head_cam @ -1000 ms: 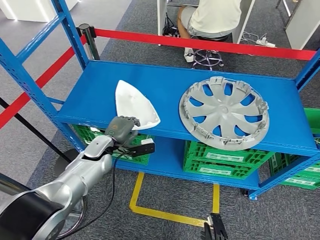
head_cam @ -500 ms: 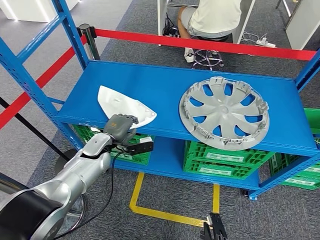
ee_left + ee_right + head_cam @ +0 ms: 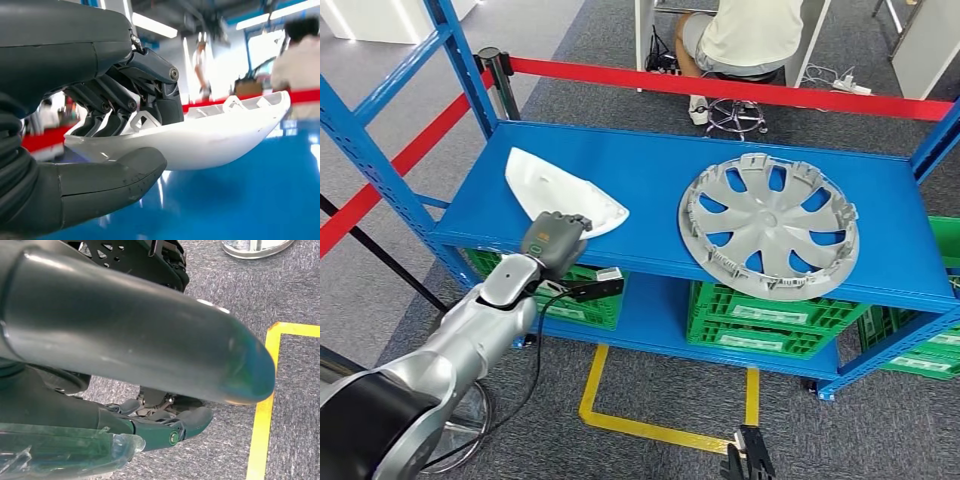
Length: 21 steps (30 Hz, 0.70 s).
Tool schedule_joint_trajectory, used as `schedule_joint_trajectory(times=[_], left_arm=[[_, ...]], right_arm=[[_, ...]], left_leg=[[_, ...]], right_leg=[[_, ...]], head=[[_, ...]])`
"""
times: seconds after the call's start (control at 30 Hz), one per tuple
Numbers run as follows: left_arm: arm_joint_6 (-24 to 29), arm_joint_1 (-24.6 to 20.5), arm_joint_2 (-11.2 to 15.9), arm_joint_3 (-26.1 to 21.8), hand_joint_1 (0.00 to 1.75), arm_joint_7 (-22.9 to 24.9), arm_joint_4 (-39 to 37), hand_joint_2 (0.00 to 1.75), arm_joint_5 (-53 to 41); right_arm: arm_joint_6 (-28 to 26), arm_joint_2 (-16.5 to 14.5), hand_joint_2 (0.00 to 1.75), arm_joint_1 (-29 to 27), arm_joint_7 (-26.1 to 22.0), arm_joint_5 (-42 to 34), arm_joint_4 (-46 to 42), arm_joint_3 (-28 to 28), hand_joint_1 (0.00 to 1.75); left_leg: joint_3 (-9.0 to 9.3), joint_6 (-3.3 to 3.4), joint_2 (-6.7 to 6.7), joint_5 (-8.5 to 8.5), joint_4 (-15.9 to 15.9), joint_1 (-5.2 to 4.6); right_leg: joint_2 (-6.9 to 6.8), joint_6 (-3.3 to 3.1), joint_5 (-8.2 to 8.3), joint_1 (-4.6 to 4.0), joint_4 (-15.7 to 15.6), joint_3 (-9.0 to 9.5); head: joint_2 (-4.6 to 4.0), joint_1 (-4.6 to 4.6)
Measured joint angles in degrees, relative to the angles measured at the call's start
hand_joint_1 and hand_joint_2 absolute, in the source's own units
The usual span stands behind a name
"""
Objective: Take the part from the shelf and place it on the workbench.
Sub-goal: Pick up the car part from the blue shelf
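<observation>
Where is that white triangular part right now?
In the head view, the white part is at the left front of the blue shelf, held by the left hand, with the grey hubcap to its right.

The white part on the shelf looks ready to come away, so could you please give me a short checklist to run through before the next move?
1. Left hand grips the white part: ok, thumb beneath, fingers on top.
2. Part lifted off the blue shelf: ok, the left wrist view shows a gap underneath.
3. Part apart from the hubcap: ok.
4. Grip firm enough for carrying: cannot tell.
5. Right hand free: cannot tell.
6. Workbench located: cannot tell.
</observation>
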<state>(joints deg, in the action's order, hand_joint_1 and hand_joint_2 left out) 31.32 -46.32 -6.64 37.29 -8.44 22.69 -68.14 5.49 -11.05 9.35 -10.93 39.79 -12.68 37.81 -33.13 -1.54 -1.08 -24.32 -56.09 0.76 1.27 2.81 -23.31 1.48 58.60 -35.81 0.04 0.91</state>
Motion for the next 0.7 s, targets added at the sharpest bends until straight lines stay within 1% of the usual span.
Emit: schedule_joint_trajectory(times=[0.13, 0.33, 0.7], left_arm=[[0.98, -2.26, 0.53, 1.05, 1.69, 0.00, 1.99, 1.75, -2.53], [0.12, -5.04, 1.11, 2.55, 1.69, 0.19, 5.30, 1.75, -4.58], [0.11, -6.01, 1.55, 3.40, 1.69, 0.46, 7.29, 1.75, -4.96]], right_arm=[[0.00, 0.04, 0.00, 0.15, -0.08, -0.44, 0.00, -0.10, 0.00], [-0.01, 0.04, 0.00, 0.62, -0.41, -0.91, 0.00, -0.40, 0.00], [-0.36, 0.25, 0.00, 0.97, -0.68, -1.50, 0.00, -0.44, 0.00]], left_leg=[[0.00, 0.00, 0.00, 0.00, 0.00, -0.01], [0.00, 0.01, 0.00, 0.00, -0.01, -0.01], [0.00, 0.01, 0.00, 0.00, -0.01, -0.01]], right_leg=[[0.00, 0.00, 0.00, 0.00, 0.00, 0.01], [0.01, 0.00, 0.00, 0.01, 0.00, 0.01], [0.01, 0.00, 0.00, 0.01, -0.01, 0.01]], head=[[0.00, -0.01], [0.00, 0.01], [0.00, 0.00]])
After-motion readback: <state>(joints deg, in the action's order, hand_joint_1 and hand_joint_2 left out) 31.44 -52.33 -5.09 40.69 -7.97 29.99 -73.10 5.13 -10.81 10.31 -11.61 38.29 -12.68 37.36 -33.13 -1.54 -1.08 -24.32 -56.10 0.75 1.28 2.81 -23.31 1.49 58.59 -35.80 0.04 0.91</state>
